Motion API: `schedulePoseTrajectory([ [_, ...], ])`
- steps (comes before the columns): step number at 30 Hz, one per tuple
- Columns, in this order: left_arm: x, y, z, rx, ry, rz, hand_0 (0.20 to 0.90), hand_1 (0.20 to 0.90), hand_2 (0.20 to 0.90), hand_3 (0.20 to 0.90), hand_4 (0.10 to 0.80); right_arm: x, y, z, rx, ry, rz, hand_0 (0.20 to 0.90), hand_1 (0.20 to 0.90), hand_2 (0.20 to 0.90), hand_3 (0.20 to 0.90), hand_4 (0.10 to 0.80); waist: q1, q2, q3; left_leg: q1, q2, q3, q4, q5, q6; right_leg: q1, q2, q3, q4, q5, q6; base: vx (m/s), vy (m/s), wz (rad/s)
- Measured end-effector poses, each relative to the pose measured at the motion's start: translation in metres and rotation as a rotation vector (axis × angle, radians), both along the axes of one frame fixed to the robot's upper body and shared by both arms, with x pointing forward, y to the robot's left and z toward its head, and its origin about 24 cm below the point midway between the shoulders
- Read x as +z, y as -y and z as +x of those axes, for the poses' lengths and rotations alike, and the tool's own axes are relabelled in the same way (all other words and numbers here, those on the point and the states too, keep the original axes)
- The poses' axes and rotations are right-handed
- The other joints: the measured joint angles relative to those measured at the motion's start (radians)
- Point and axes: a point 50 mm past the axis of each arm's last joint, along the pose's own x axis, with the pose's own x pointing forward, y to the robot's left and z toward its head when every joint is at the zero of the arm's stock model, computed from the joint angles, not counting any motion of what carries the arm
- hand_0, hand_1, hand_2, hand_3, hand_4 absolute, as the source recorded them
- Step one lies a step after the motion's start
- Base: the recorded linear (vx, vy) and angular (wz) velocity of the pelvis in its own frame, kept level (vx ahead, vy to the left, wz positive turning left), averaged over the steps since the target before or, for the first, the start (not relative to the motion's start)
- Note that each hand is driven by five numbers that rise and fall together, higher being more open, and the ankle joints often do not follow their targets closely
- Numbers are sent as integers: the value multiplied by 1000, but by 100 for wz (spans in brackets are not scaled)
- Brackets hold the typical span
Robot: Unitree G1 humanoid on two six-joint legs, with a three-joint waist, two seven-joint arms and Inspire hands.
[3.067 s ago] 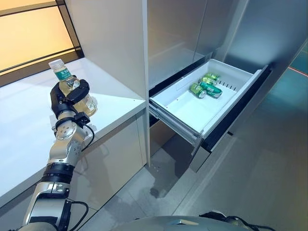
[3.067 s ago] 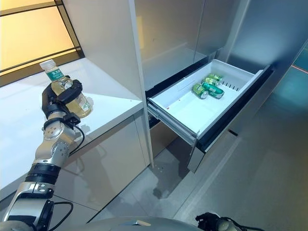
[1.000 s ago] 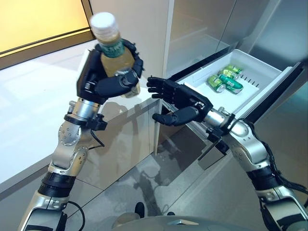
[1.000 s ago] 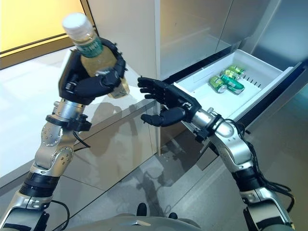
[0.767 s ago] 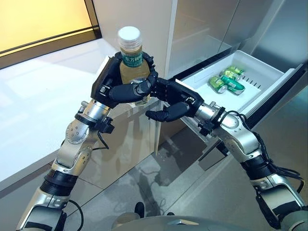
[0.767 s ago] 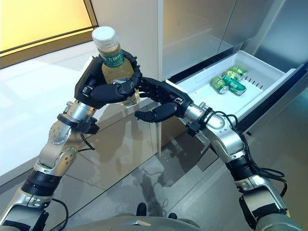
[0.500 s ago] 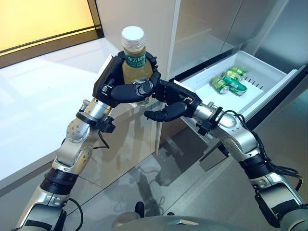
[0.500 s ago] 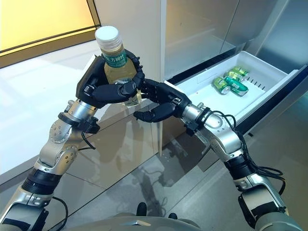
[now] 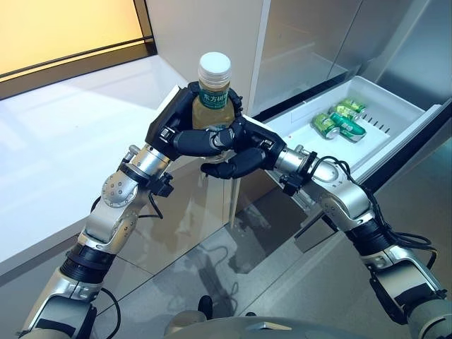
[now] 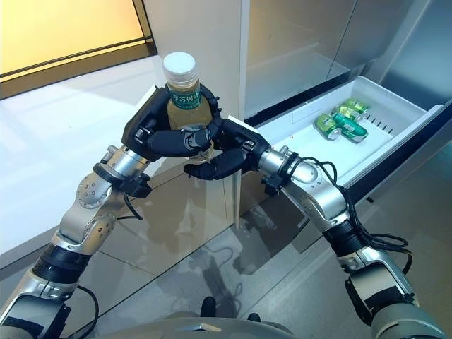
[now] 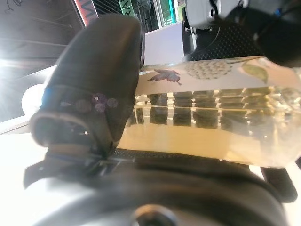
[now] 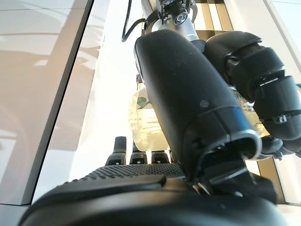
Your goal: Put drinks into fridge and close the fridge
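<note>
While left hand (image 9: 185,134) fingers grip the bottle (image 9: 214,92) upright, right hand (image 9: 240,152) fingers reach open near its lower part.

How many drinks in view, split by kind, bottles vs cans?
Bottles: 1, the bottle of yellowish drink, held upright in the left robot hand with the right robot hand still open at its lower part.
Cans: 3, the green cans lying in the open fridge drawer.
Total: 4 drinks.
</note>
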Motion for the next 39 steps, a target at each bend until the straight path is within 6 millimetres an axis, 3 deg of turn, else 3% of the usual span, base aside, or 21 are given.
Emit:
schedulePoseTrajectory([
  [1,-1,0,0,-2,-7,4,300,300,300,200,100,0,0,0,-1,-5,-2,900,900,900,900,800,0,0,0,0,0,0,0,0,0,0,0,0,0,0,0,0,0,0],
  [3,-2,2,1,-8,-19,10,300,300,300,200,100,-1,0,0,-2,-6,-3,799,799,799,782,682,0,0,0,0,0,0,0,0,0,0,0,0,0,0,0,23,-2,0],
  [4,-3,3,0,-12,-22,11,300,300,300,200,100,-1,0,0,-3,-8,-3,549,549,549,491,391,0,0,0,0,0,0,0,0,0,0,0,0,0,0,0,0,0,0],
  [5,-3,3,0,-16,-23,12,300,300,300,200,100,-1,0,0,-5,-10,-5,498,498,498,431,331,1,0,0,0,0,0,0,0,0,0,0,0,0,0,0,0,0,0],
  [6,-4,4,0,-19,-24,13,300,300,300,200,100,-2,0,0,-8,-12,-6,300,300,300,200,100,1,0,0,0,0,0,0,0,0,0,0,0,0,0,0,0,0,0],
  [22,-3,11,1,-72,-37,17,300,300,300,200,100,-9,-3,1,-35,-47,-31,300,300,300,200,100,9,1,0,0,0,-2,0,2,0,1,0,-2,0,0,0,9,-1,0],
  [23,-3,11,1,-72,-37,17,486,486,486,417,317,-9,-3,1,-35,-47,-31,300,300,300,200,100,9,1,0,0,0,-2,0,2,0,2,0,-3,0,0,0,0,0,0],
  [24,-3,11,1,-73,-37,17,900,900,900,900,800,-10,-3,1,-36,-47,-31,300,300,300,200,100,9,1,0,0,0,-2,0,2,0,2,0,-3,0,0,0,0,0,0],
  [31,2,11,2,-69,-22,9,900,900,900,900,800,-10,-3,1,-57,-47,-28,300,300,300,200,100,12,1,0,0,-1,-4,0,3,0,1,0,-4,0,0,0,0,0,0],
  [39,23,15,0,-95,57,-24,900,900,900,900,800,-9,0,4,-129,-37,-28,300,300,300,200,100,12,2,1,-1,-1,-4,0,3,0,0,0,-4,0,0,0,0,0,0],
])
